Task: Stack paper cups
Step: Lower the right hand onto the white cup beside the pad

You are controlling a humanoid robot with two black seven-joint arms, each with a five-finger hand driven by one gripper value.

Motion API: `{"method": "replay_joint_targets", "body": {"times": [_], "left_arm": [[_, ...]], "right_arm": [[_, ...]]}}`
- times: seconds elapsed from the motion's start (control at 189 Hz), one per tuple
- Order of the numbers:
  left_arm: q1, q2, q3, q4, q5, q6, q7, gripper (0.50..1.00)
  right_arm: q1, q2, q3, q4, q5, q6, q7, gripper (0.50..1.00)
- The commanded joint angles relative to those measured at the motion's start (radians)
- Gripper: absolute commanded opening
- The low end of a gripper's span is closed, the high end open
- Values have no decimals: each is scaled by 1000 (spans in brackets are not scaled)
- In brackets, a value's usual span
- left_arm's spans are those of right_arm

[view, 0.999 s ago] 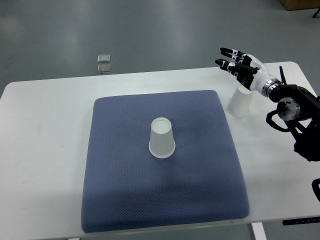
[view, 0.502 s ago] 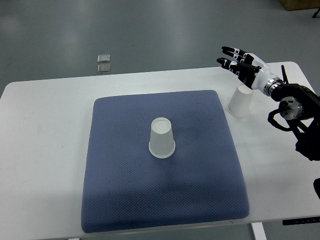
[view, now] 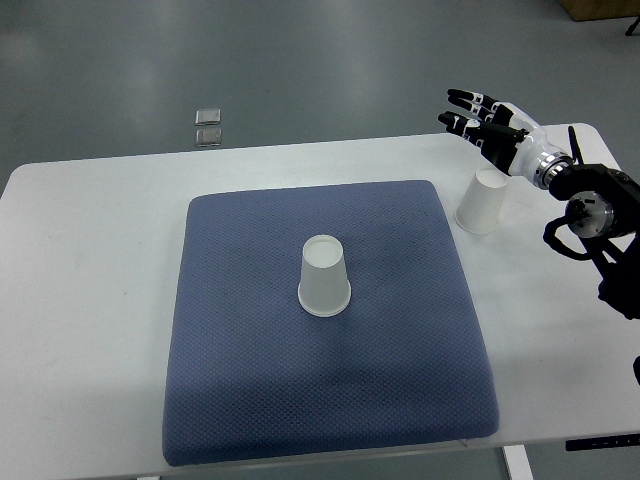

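On the white table (view: 90,260) lies our blue mat (view: 330,400), one upturned paper cup (view: 324,276) at its centre. The second cup (view: 482,201) stands beside the mat. Our right hand (view: 487,122) hovers above it, fingers spread, empty; we judge the pickup not yet begun: descend, grasp.

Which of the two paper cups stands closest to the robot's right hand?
The cup on the bare table, just off the mat's right edge, below the open right hand. The other cup stands mid-mat.
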Motion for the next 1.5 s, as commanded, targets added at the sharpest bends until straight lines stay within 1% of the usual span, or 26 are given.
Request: {"method": "replay_joint_targets", "body": {"times": [0.0,0.354,0.454,0.571,0.808,0.866,0.909,0.914,0.919,1.009,1.337,1.495], "left_arm": [[-1,0,1,-1,0,0,0,1000],[1,0,1,-1,0,0,0,1000],[-1,0,-1,-1,0,0,0,1000],[-1,0,-1,-1,0,0,0,1000],[-1,0,1,-1,0,0,0,1000],[-1,0,1,-1,0,0,0,1000],[-1,0,1,-1,0,0,0,1000],[1,0,1,-1,0,0,0,1000],[-1,0,-1,-1,0,0,0,1000],[-1,0,-1,-1,0,0,0,1000],[1,0,-1,-1,0,0,0,1000],[-1,0,-1,-1,0,0,0,1000]], "right_arm": [[2,-2,1,0,-1,1,0,915],[16,-21,-6,5,-15,1,-2,915],[23,-27,-7,6,-70,2,0,913],[29,-39,-9,14,-193,4,1,913],[34,-88,-33,107,-621,7,29,913],[42,-91,-35,121,-708,7,29,913],[42,-91,-35,121,-708,7,29,913],[46,-97,-39,130,-780,8,31,913],[48,-101,-42,135,-797,10,31,913],[56,-125,-82,146,-912,17,35,913],[72,-145,-203,146,-1081,7,40,913],[72,-142,-222,144,-1128,-3,40,913]]}}
